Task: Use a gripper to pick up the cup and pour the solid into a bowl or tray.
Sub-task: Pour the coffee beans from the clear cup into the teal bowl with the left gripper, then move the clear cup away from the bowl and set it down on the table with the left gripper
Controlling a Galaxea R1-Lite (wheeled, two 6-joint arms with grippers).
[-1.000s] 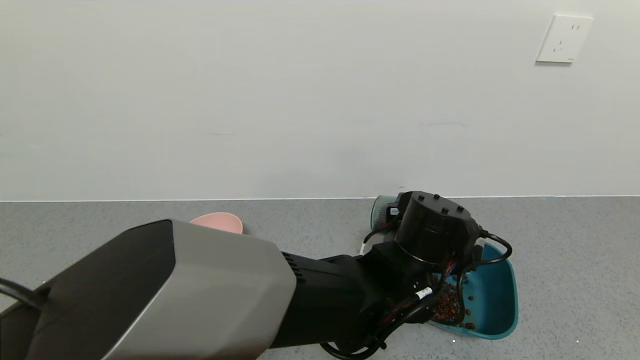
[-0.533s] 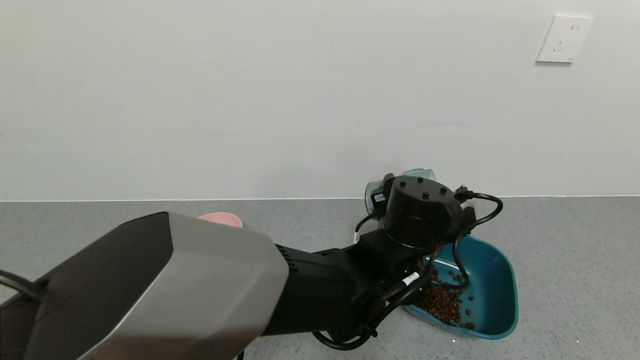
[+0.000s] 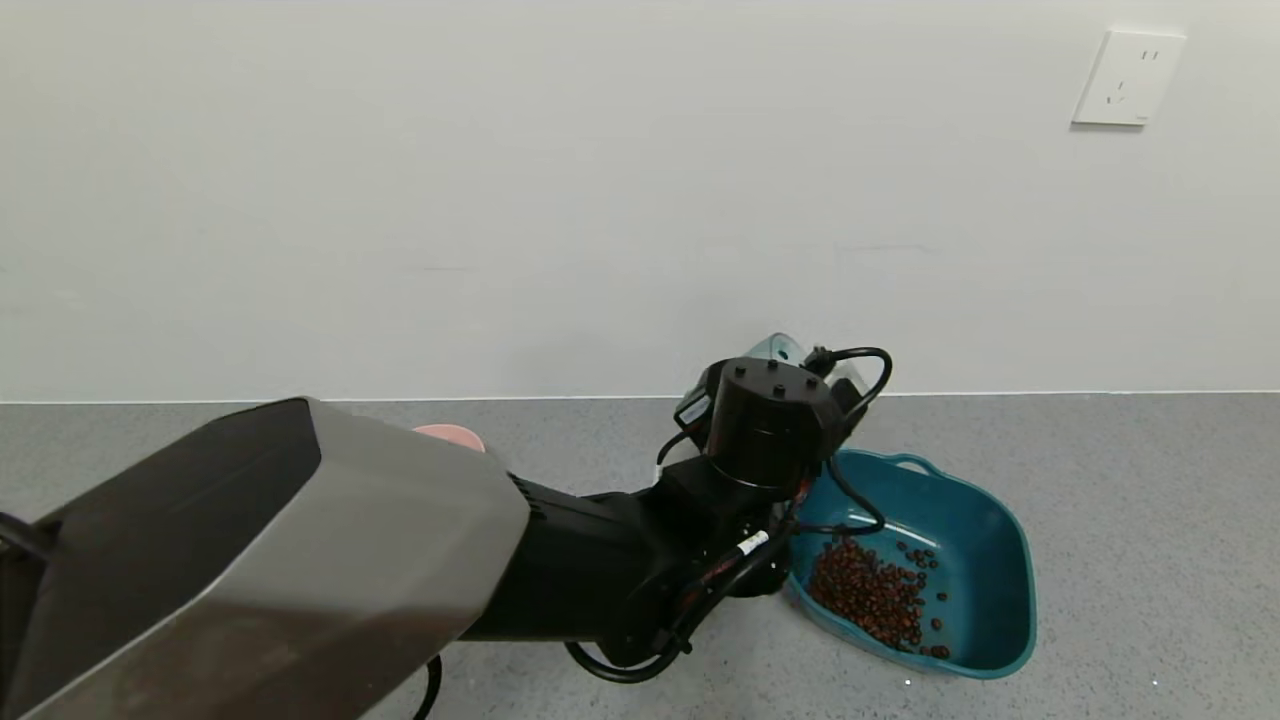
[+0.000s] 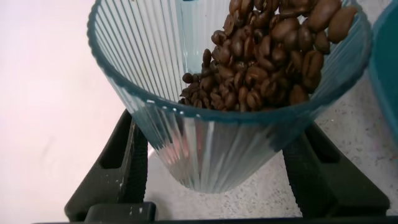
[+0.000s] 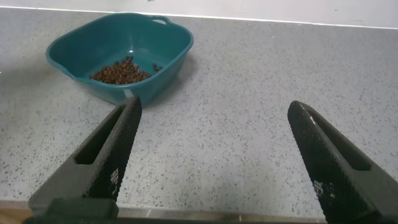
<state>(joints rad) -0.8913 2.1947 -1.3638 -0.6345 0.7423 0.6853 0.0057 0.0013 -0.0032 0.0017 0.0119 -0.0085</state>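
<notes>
The left claw (image 4: 214, 165) grips the cup (image 4: 217, 93) beside the basin (image 3: 985, 560), beans (image 4: 267, 56) inside it. More beans (image 3: 870, 595) lie in the basin on the tabletop (image 3: 1150, 520). Right claw (image 5: 217, 155) gapes wide, apart.

Bare test-bench room, speckled grey counter (image 3: 1150, 520), plain white wall (image 3: 500, 200), wall socket (image 3: 1128, 78)

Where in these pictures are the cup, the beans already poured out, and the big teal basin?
cup (image 4: 211, 155): left wrist view, ribbed wall between the fingers.
poured beans (image 3: 868, 595): head view, middle of the heap.
teal basin (image 5: 163, 59): right wrist view, outer side wall.
</notes>
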